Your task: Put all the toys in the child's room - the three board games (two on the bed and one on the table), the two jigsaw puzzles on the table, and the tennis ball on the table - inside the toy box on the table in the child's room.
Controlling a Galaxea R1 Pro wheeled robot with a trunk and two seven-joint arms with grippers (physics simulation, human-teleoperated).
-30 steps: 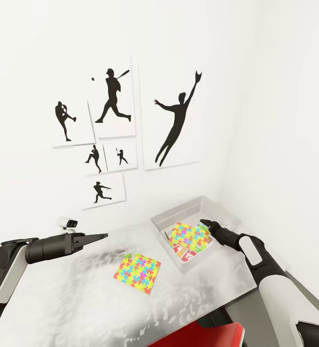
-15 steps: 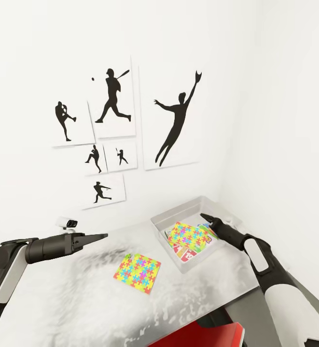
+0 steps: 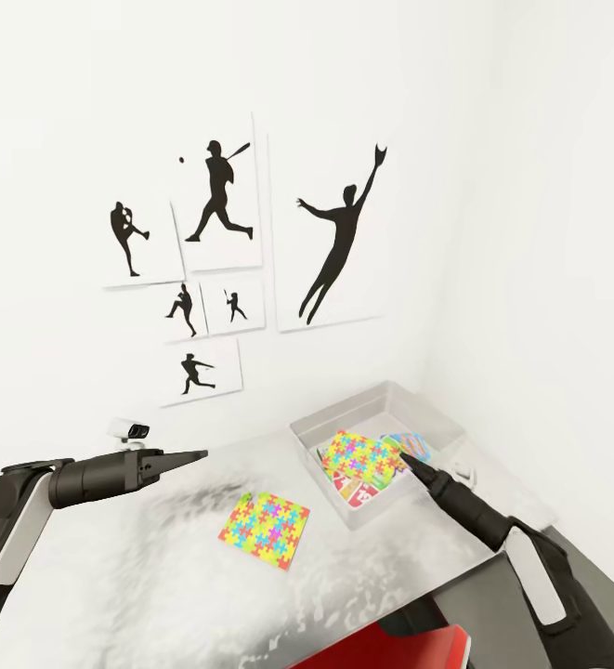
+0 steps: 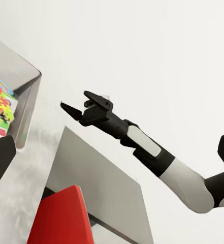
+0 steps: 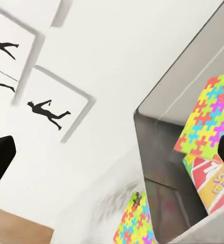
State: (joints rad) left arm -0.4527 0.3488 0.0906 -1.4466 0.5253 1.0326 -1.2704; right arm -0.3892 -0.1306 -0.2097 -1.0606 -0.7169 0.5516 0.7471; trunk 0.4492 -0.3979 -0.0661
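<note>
Risk sits mostly with the jigsaw puzzle (image 3: 264, 529) lying flat on the desk (image 3: 139, 595), left of the toy box (image 3: 373, 406): it is thin, flush to the pale top, and I judge that fingers closing on it could skid it toward the near edge instead of getting under it. My right gripper (image 3: 409, 462) hovers at the near right side of the toy box with its jaws spread and nothing in them, as my left wrist view shows. The other jigsaw puzzle (image 3: 362, 455) lies in the toy box on a board game (image 3: 360, 490). My left gripper (image 3: 191, 455) hangs over the desk's far left; it is parted.
</note>
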